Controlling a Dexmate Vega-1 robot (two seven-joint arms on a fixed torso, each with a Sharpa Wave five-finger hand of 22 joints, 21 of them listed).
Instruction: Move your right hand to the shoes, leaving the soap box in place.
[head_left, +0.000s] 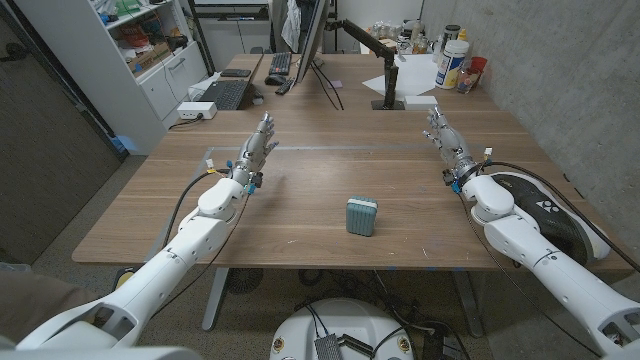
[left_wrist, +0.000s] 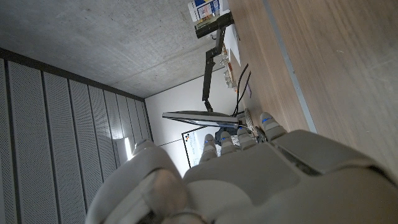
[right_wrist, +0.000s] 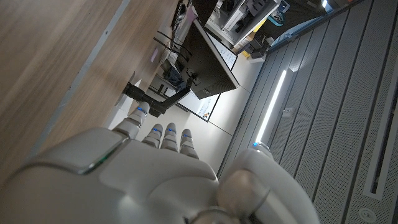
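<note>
Right hand is over the table on the robot's right side, fingers stretched forward and close together, holding nothing. In the right wrist view the palm side of the right hand shows with its fingers straight and nothing in them.

Soap box, small and blue-green, sits on the table nearer the robot than the right hand and off toward its inner side, well apart from it, no contact. It lies roughly between the two arms, closer to the right one.

Shoes: cannot tell where they are; nothing readable as shoes near either hand.

Left hand is on the other side, also extended forward, fingers fairly straight, holding nothing, well apart from the soap box. Left wrist view gives the palm side of the left hand with its fingertips pointing along the table.

Beyond the hands, at the far end of the table: a monitor, a keyboard, a laptop, bottles and jars. A black round object lies beside the right forearm.
</note>
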